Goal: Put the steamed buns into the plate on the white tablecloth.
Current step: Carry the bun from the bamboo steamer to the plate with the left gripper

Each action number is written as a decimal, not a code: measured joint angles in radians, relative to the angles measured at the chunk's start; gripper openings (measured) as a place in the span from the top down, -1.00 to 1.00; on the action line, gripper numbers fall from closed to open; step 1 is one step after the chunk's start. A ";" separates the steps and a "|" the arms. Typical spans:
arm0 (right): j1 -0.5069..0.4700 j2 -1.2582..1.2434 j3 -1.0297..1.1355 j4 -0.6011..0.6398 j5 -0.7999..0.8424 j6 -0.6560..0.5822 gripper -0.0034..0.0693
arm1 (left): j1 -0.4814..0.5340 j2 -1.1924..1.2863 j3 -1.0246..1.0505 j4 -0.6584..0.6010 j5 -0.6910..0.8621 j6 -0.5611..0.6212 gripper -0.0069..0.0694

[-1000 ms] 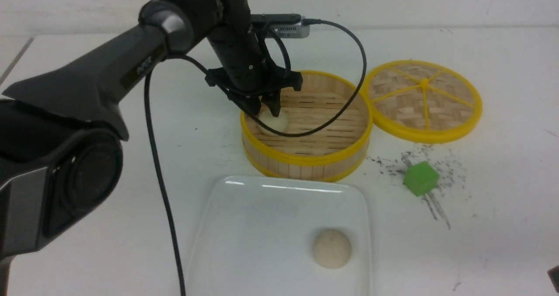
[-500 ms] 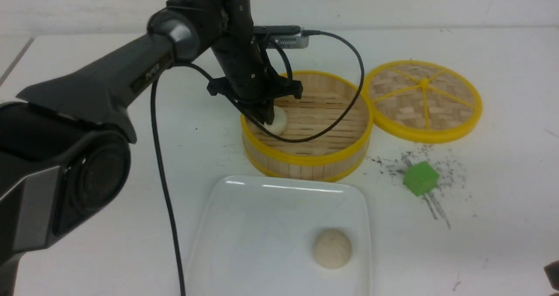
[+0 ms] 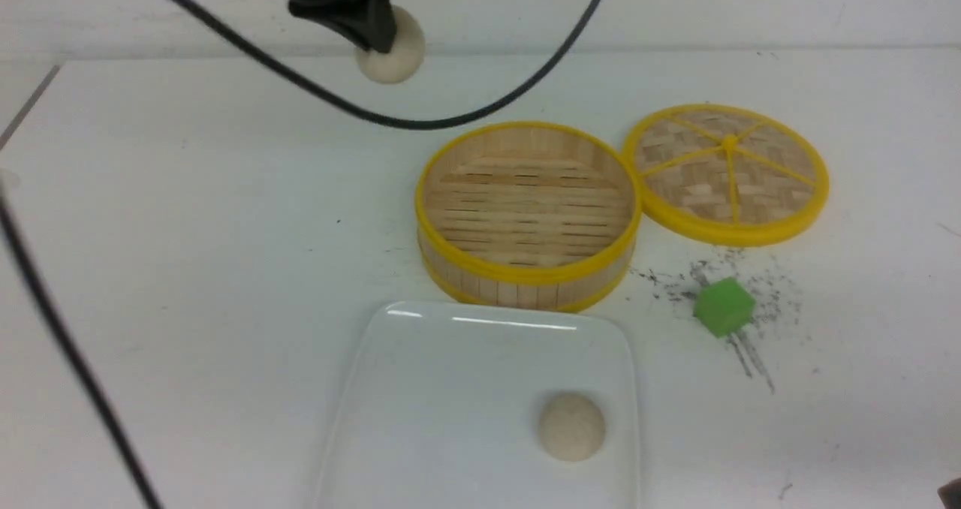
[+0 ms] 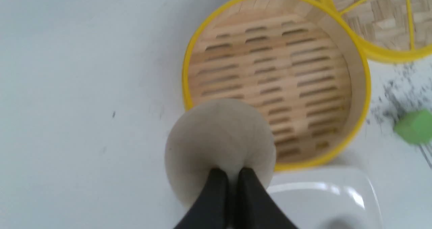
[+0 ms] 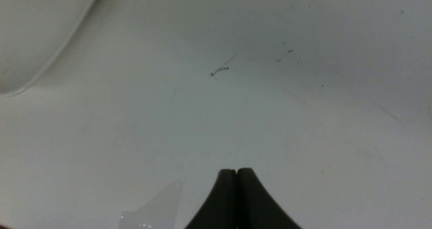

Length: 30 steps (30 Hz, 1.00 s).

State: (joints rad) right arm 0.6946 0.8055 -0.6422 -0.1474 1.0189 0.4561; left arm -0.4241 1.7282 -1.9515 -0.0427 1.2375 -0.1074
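Aloft, a steamed bun (image 4: 216, 134) hangs pinched in the left gripper (image 4: 230, 175).

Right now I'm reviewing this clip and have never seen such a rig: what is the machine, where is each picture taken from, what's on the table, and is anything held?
This is a robot with two arms, each ending in a two-fingered gripper. The front view looks forward from between the arms. The other two pictures come from cameras on the wrists, looking past the fingers. The left gripper is raised above the white tablecloth, shut on a steamed bun. The right gripper is shut with nothing in it, over bare cloth. On the cloth are an empty bamboo steamer, its lid lying beside it, a green cube and a white plate with a second bun on it.
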 joint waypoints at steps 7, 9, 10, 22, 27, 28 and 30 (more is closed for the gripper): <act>0.000 0.000 0.000 0.003 -0.022 0.002 0.87 | 0.000 -0.187 0.496 -0.151 -0.006 -0.009 0.76; 0.000 0.000 0.000 0.004 -0.028 0.002 0.87 | 0.000 -0.190 0.610 -0.188 -0.050 -0.001 0.76; 0.000 0.000 0.000 0.004 -0.032 0.002 0.87 | -0.001 -0.186 0.664 -0.201 -0.078 0.001 0.76; 0.000 0.000 0.000 0.004 -0.050 0.002 0.83 | -0.173 -0.098 0.804 -0.130 -0.359 -0.039 0.70; 0.000 -0.009 0.000 0.004 -0.048 0.002 0.81 | -0.173 -0.057 0.804 -0.115 -0.403 -0.060 0.56; 0.000 -0.020 0.000 0.004 -0.046 0.002 0.81 | -0.173 -0.048 0.804 -0.114 -0.408 -0.064 0.50; 0.000 -0.055 -0.001 0.004 -0.029 0.002 0.80 | -0.173 -0.032 0.804 -0.114 -0.412 -0.067 0.34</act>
State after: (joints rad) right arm 0.6946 0.7509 -0.6431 -0.1434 0.9899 0.4581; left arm -0.5973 1.6958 -1.1476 -0.1571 0.8257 -0.1741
